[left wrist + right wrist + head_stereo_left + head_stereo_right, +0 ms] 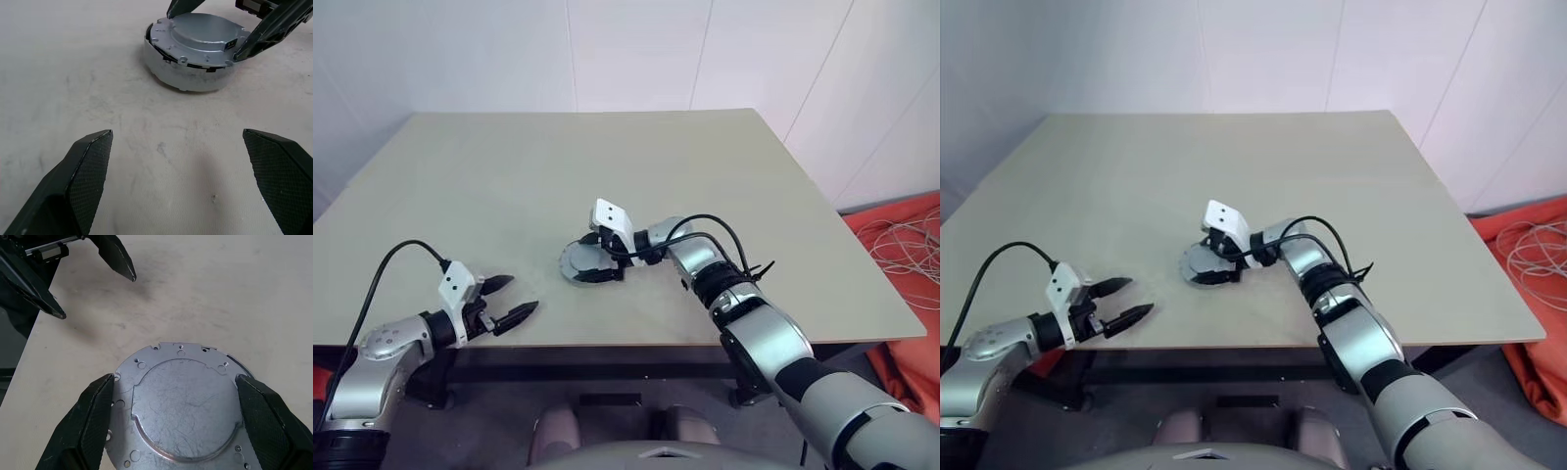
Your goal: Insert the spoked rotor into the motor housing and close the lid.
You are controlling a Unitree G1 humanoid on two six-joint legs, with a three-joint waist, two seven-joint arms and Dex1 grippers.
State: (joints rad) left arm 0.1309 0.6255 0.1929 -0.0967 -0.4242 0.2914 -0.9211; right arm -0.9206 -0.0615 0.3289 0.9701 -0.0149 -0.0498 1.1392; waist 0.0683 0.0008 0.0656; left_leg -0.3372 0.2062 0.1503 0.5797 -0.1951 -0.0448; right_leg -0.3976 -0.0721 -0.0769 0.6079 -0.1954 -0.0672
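Head pair looks down over the table; both wrist cameras share the lid, only the right one closely.

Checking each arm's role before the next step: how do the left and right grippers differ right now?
The right gripper straddles the lid on the motor housing; the left gripper sits near the table edge, apart from it. The right angles across the table; the left faces the assembly. Both are open.

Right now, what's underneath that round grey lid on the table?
The lid sits plain grey side up on a pale round body, likely the motor housing, on the table. The lid covers whatever is inside, so nothing in there can be seen.
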